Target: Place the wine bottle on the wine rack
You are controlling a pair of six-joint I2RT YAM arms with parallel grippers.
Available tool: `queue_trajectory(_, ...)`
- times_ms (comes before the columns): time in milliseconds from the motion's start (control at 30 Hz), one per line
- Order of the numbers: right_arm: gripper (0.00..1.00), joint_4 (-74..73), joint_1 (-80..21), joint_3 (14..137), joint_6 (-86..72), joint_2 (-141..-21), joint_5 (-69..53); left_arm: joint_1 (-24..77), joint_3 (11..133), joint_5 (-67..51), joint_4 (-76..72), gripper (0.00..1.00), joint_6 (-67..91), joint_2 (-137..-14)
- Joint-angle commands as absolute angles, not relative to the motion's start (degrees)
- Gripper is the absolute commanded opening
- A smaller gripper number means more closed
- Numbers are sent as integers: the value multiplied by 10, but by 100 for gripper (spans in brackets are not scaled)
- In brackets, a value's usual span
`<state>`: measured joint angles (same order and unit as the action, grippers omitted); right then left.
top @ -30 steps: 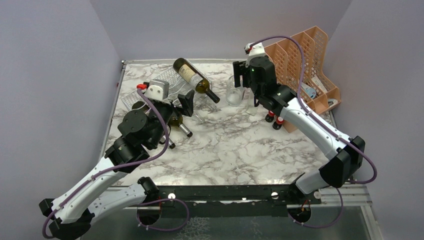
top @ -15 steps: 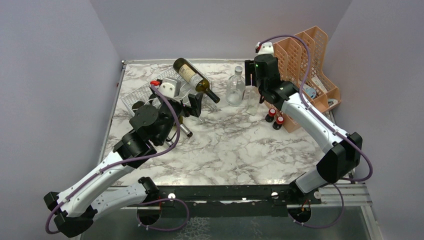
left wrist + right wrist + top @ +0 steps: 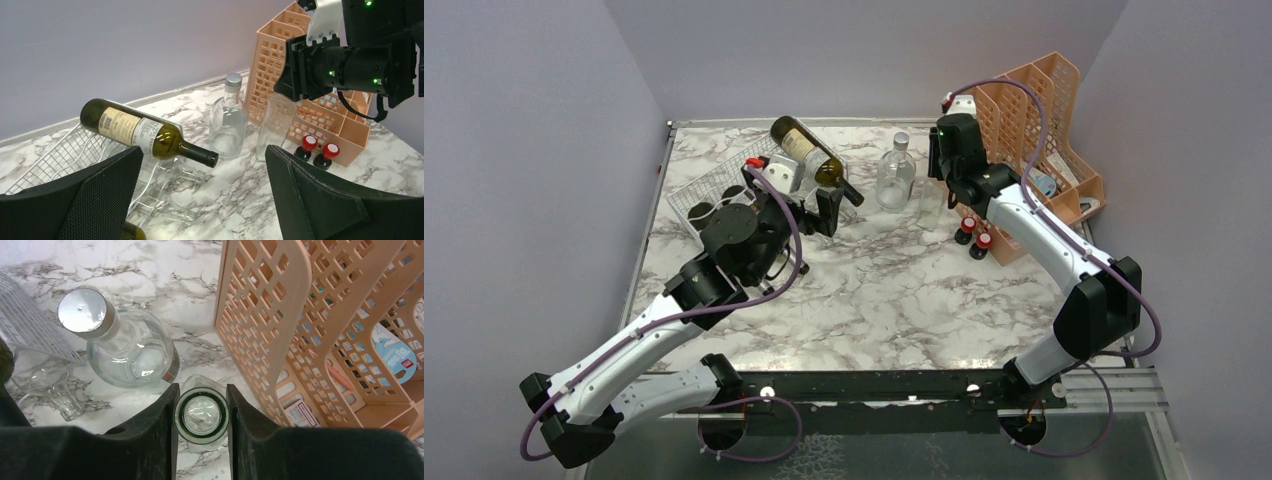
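A tall clear wine bottle stands upright beside the peach file holder. My right gripper is shut on its mouth from above, one finger on each side. The same bottle shows in the left wrist view under the right gripper. A dark green wine bottle with a cream label lies tilted on the white wire wine rack, neck pointing right. My left gripper hangs open in front of the rack, near that green bottle, and holds nothing.
A round clear bottle with a silver cap stands between the rack and the held bottle. Two red-capped stamps sit by the peach file holder. Clear bottles lie low in the rack, and another dark bottle sits under my left arm.
My right gripper moved down to the tall clear bottle and shut on its top. My left arm moved right toward the rack, still open.
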<state>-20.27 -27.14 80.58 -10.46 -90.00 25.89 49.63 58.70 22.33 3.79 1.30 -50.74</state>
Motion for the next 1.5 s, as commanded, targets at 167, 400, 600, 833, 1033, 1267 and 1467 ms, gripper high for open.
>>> queue_trajectory(167,10,-217,-269,786,-86,-840,198,497,546,73,-53,99,-14,-551)
queue_trajectory(400,6,-255,-269,742,-96,-759,95,497,503,-85,-111,99,-8,-624)
queue_trajectory(600,5,-284,-269,693,-114,-670,25,500,453,-147,-211,99,40,-693)
queue_trajectory(833,3,-294,-269,632,-142,-600,-68,506,447,-178,-235,98,64,-786)
queue_trajectory(1033,1,-263,-269,605,-131,-577,-202,507,404,-257,-237,97,32,-785)
queue_trajectory(1267,1,-227,-269,590,-131,-583,-316,507,373,-235,-240,95,29,-756)
queue_trajectory(1467,1,-210,-268,588,-129,-573,-363,508,349,-251,-265,79,22,-741)
